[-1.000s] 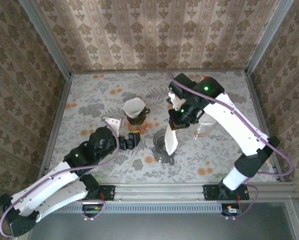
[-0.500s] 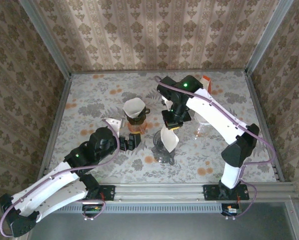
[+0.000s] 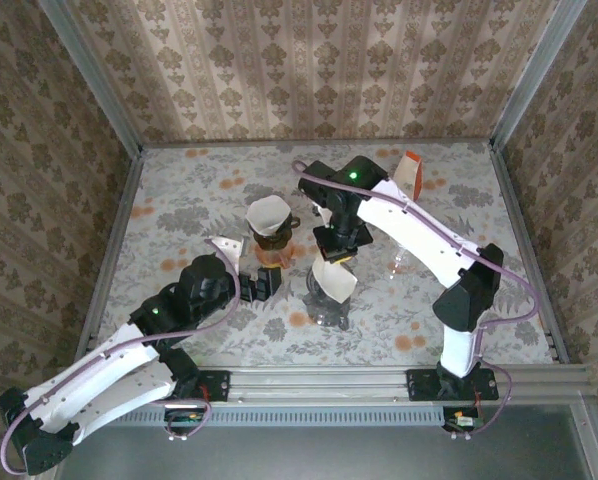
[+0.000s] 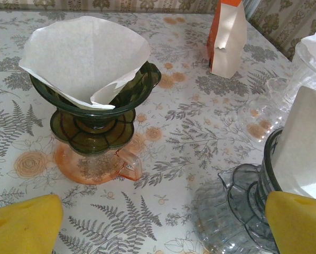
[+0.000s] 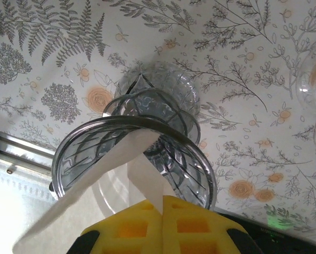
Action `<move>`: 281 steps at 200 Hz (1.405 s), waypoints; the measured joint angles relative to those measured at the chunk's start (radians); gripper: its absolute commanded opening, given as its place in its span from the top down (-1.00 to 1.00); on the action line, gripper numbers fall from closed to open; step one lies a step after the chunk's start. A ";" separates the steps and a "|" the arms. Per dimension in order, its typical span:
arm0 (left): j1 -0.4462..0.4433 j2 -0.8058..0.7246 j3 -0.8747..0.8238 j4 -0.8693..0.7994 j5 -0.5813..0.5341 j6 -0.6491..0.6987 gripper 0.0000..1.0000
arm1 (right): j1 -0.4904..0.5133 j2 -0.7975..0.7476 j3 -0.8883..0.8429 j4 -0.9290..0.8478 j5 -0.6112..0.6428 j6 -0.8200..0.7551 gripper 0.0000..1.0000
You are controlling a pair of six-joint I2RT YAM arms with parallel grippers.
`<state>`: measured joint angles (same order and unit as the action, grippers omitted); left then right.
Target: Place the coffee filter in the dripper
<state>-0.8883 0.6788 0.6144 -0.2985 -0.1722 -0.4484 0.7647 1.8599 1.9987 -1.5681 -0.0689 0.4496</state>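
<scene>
Right pincer (image 5: 163, 211) tight on coffee filter (image 5: 145, 177), paper across clear dripper (image 5: 187, 159) rim; left pincer (image 4: 158, 227) wide apart, empty.

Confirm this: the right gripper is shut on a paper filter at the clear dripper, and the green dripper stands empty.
One thing is wrong: the green dripper is not empty. A white filter already sits in it, as the left wrist view shows. The right gripper is indeed shut on a second filter at the clear dripper.
</scene>
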 measured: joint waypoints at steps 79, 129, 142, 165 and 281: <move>0.007 0.022 0.002 0.027 0.088 0.019 -0.96 | 0.019 0.010 0.004 -0.002 0.041 0.000 1.00; 0.012 0.124 0.036 0.076 0.234 0.042 -0.94 | 0.021 0.009 0.003 0.012 0.048 0.001 1.00; 0.012 0.125 0.036 0.089 0.264 0.047 -0.94 | 0.022 0.009 0.003 0.018 0.051 0.003 1.00; 0.012 0.126 0.048 0.108 0.309 0.054 -0.94 | 0.022 0.008 0.002 0.023 0.059 0.004 1.00; -0.014 0.284 0.129 0.146 0.436 0.068 -0.89 | 0.028 -0.010 -0.021 0.048 0.063 0.009 0.92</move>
<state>-0.9028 0.9627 0.7429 -0.1520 0.2634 -0.3801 0.7929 1.8503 1.9778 -1.5204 -0.0059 0.4583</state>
